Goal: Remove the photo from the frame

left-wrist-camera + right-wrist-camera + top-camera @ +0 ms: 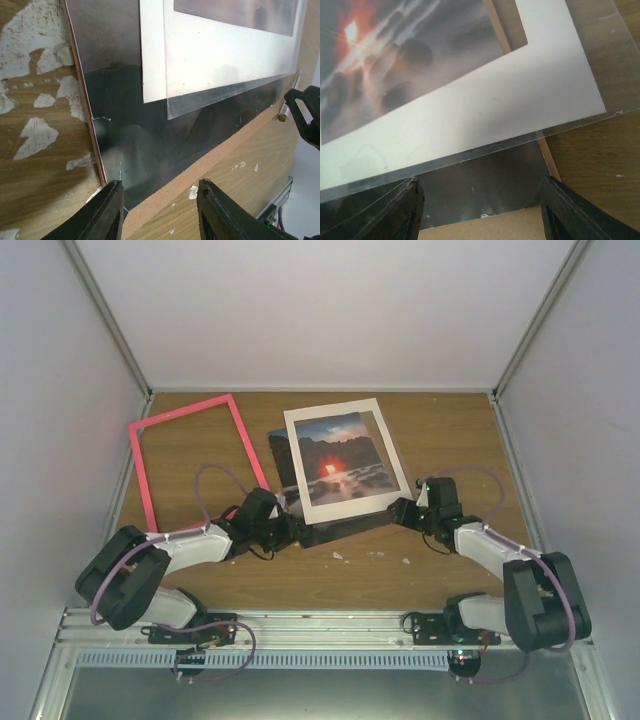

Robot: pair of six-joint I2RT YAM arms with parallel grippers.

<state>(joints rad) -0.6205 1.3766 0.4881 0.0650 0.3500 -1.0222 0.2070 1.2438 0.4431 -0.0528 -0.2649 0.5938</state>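
The frame (140,478) is seen lying flat at the far left of the wooden table (440,565), empty, with the table's wood showing through its opening. The photo (335,458) is found outside it, just beside the frame's right side, in a loose stack near the middle of the table. At the bottom of that stack a brown backing board (200,167) is seen, and the photo lies face up on it. A white mat (352,506) and a clear sheet (615,75) are laid over the photo, turned askew, so that a dark strip of the print is left uncovered along its near and left sides. The red-orange sun is shown through the mat's window.

The left gripper (290,530) is held low at the stack's near-left corner with its 2 fingers (112,215) parted. The corner of the board and print is seen in the gap, close to the left finger, and nothing is clamped. The right gripper (402,510) is placed at the near-right corner, its jaws spread wide over the board's near edge, with nothing gripped
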